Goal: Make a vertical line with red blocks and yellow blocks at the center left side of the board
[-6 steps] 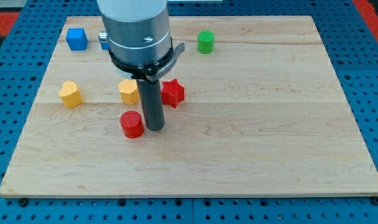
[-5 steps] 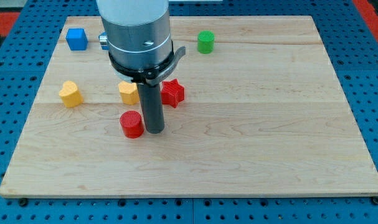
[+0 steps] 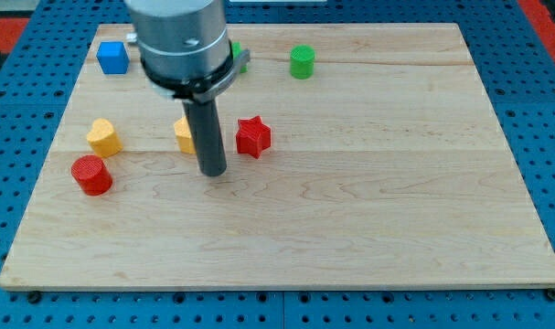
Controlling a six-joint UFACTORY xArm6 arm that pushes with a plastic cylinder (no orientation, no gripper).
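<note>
My tip (image 3: 212,172) rests on the board just below a yellow block (image 3: 186,134) that the rod partly hides. A red star block (image 3: 252,136) lies to the tip's upper right. A red cylinder (image 3: 91,175) sits at the view's left, well left of the tip. A yellow heart-shaped block (image 3: 103,137) sits just above the red cylinder.
A blue cube (image 3: 112,57) is at the board's top left. A green cylinder (image 3: 302,61) is at the top centre. Another green block (image 3: 235,50) peeks out behind the arm's housing. The wooden board (image 3: 396,183) lies on a blue pegboard.
The red cylinder has moved far left, from beside the tip to below the yellow heart block. My tip has shifted slightly left and up.
</note>
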